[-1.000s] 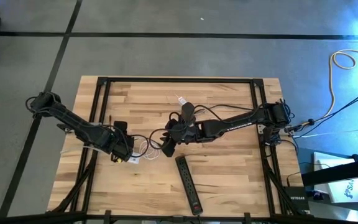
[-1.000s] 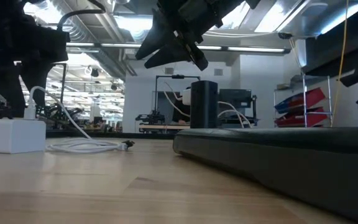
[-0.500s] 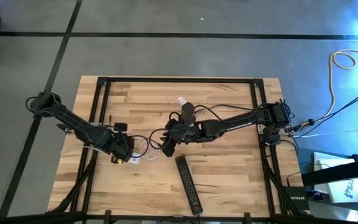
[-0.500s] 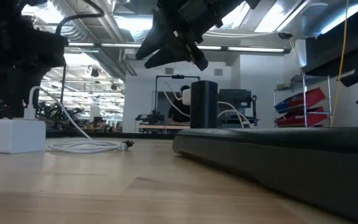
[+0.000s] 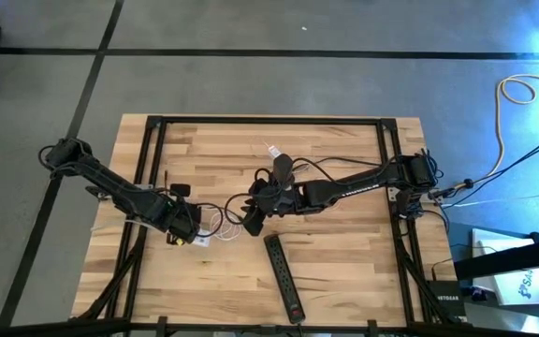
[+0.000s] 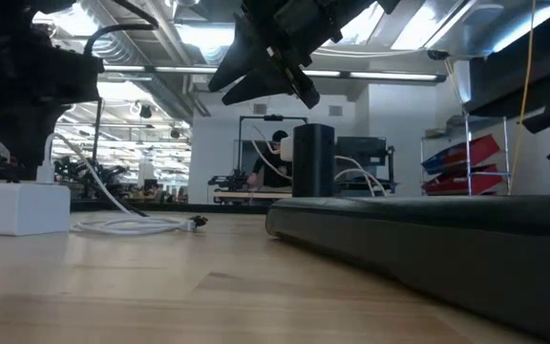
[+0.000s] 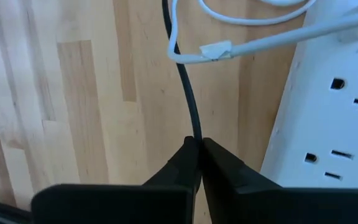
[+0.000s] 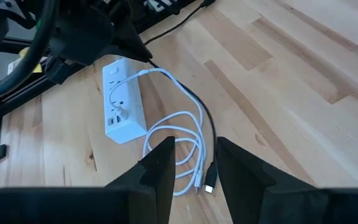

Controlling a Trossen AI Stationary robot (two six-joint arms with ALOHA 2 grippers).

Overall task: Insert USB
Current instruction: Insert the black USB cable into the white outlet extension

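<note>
USB cable [image 8: 185,140], white, lies coiled on the desk [image 5: 344,253] just beside a white power strip [image 8: 122,102], with one plug end loose near the coil. Seen from the left wrist, the left hand [image 7: 196,149] has its fingers pinched together on a thin black cord [image 7: 182,81] that runs across the wood beside the white strip's sockets; a white cord with a small clip crosses over the black one. That pinch shows also in the right wrist view; from above, the left hand [image 5: 190,229] is only a dark shape low over the white strip. The right wrist view looks down past the right hand [image 8: 194,162], whose fingers stand a narrow way apart with nothing between them, hanging above the coil. From desk height the right hand [image 6: 265,72] hangs well clear of the wood. A long black power strip [image 5: 285,278] lies nearer the front edge, filling the right of the low view, which alone shows the room behind the desk.
</note>
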